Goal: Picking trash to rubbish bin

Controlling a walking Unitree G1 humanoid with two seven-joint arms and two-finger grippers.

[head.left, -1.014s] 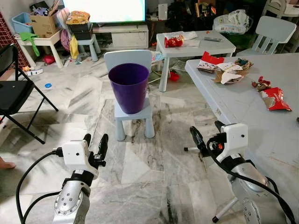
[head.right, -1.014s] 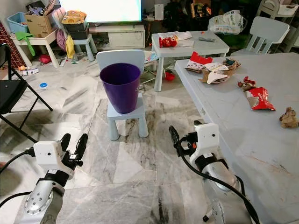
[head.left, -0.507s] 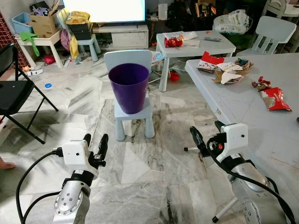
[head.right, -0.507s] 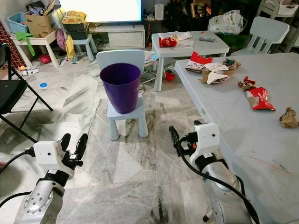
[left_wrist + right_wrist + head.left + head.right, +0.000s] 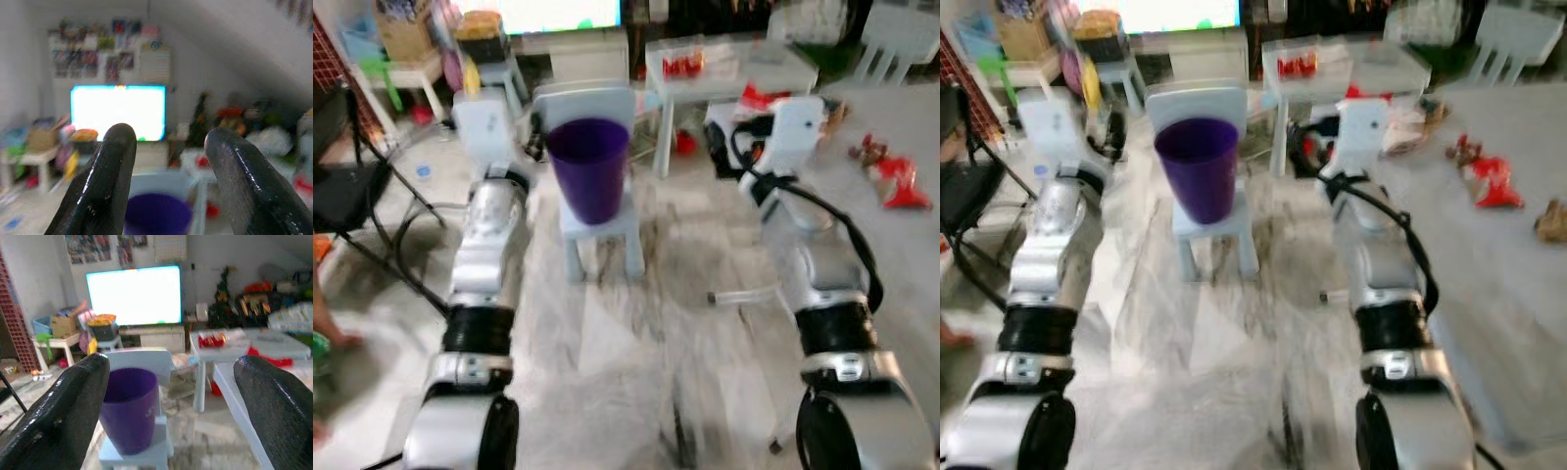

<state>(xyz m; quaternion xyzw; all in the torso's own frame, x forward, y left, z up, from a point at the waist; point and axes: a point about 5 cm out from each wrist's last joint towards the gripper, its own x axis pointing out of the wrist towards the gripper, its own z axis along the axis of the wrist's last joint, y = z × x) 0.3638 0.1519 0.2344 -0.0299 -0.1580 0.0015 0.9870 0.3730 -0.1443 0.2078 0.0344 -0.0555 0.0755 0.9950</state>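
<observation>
Raising both arms and moving them forward: right gripper [image 5: 171, 396] wide open, empty; left gripper [image 5: 168, 181] parted, empty; should settle blur first.

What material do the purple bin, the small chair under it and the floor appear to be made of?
The purple bin looks like smooth moulded plastic, with a thin even rim and a dull sheen. The small chair under it seems pale matte plastic, in one rounded piece. The floor appears polished marble or stone tile: grey veins, glossy surface. Blur leaves this uncertain.
</observation>
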